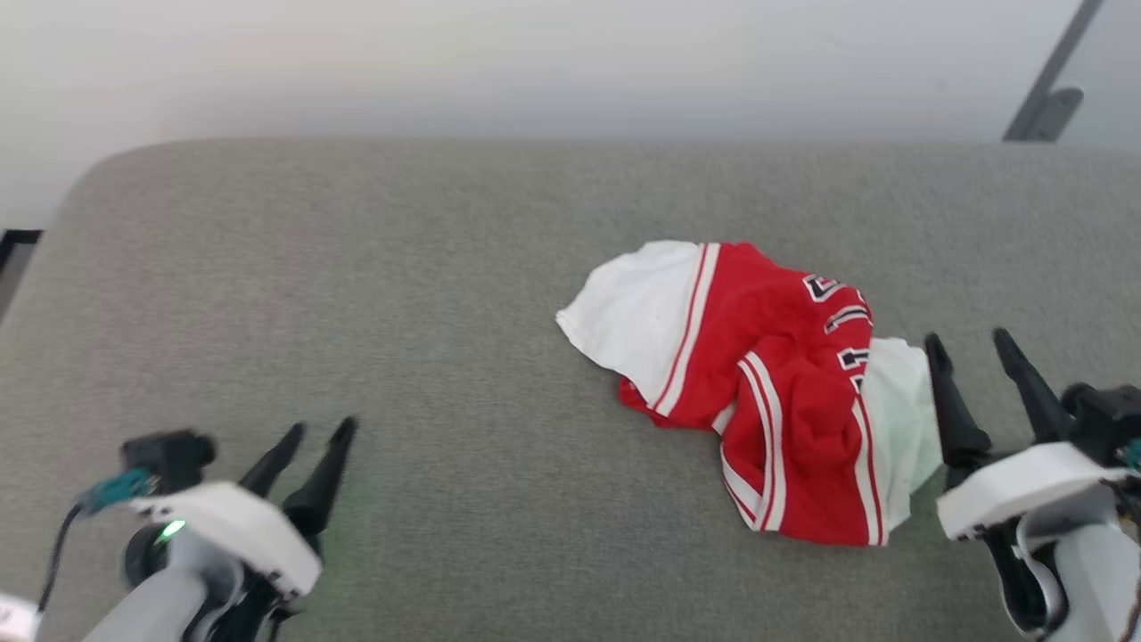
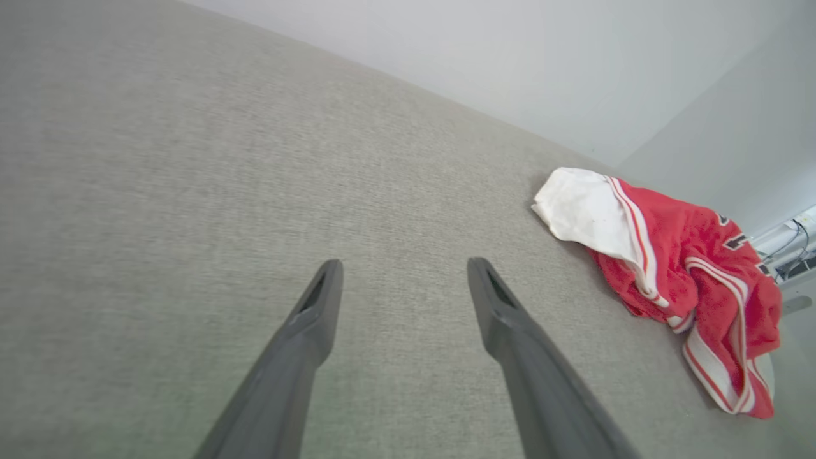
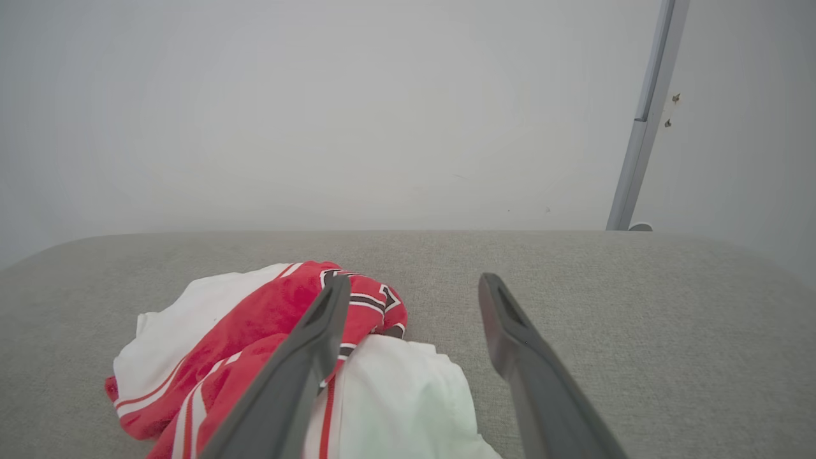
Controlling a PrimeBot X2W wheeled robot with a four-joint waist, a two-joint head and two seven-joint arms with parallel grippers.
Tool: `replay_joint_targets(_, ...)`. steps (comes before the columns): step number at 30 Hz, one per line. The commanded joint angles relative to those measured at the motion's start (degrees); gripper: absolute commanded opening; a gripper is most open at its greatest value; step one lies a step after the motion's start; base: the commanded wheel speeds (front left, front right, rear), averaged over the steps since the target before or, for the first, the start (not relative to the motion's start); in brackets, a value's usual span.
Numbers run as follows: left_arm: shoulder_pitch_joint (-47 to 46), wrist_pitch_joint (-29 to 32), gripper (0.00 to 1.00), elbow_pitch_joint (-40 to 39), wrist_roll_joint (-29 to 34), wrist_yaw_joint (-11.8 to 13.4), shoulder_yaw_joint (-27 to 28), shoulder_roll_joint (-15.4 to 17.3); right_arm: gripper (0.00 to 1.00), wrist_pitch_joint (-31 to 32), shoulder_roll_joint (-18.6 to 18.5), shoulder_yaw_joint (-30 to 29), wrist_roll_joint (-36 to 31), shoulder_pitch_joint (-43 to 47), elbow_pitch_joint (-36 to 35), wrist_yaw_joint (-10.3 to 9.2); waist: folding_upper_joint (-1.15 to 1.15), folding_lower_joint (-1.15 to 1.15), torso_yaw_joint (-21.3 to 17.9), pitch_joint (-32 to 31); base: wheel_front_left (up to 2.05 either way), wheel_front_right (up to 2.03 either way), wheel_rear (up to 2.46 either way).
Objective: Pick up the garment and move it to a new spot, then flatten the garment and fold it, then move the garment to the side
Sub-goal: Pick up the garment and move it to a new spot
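Note:
The garment is a red jersey with white-and-red striped trim and white lining, lying crumpled right of centre on the grey padded surface. Black white-edged lettering shows on its far right fold. My right gripper stands open just right of the garment's white edge, nothing between its fingers. In the right wrist view the garment lies left of and under the left finger. My left gripper is open at the lower left, well apart from the garment, with bare grey fabric between its fingers.
The grey surface ends at a rounded far edge against a pale wall. A grey metal post leans at the back right. The surface's left corner curves off near a dark object.

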Motion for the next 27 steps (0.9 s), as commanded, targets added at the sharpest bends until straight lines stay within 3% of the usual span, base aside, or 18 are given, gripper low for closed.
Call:
replay_joint_targets(1,2.44,-0.25,1.00,0.07,2.03,0.14,2.65,-0.05,1.00,0.19,-0.36,-0.57,0.48,1.29,-0.38,-0.02,0.00,0.00,2.05,-2.19,0.00,0.00,0.00)
replay_joint_targets(10,16.81,-0.19,1.00,-6.01,19.65,0.79,23.47,-3.83,1.00,1.21,-0.53,-3.14,-0.02,5.97,-2.58,-0.02,0.00,0.00,1.75,-4.97,0.00,0.00,0.00)
replay_joint_targets(16,23.36,-0.20,1.00,-14.81,34.84,2.63,35.64,-9.33,1.00,0.85,1.42,-3.38,-0.81,5.02,-4.36,-0.02,0.00,0.00,0.37,-4.94,0.00,0.00,0.00)
replay_joint_targets(21,25.70,-0.20,1.00,-20.14,44.80,2.34,42.03,-13.16,1.00,0.72,1.65,-2.88,-1.65,3.93,-5.30,-0.02,0.00,0.00,-0.69,-4.58,0.00,0.00,0.00)
replay_joint_targets(27,26.56,-0.20,1.00,-22.92,50.11,0.99,46.32,-16.27,1.00,0.56,1.22,-3.46,-2.03,3.20,-6.51,-0.02,0.00,0.00,-1.62,-3.85,0.00,0.00,0.00)
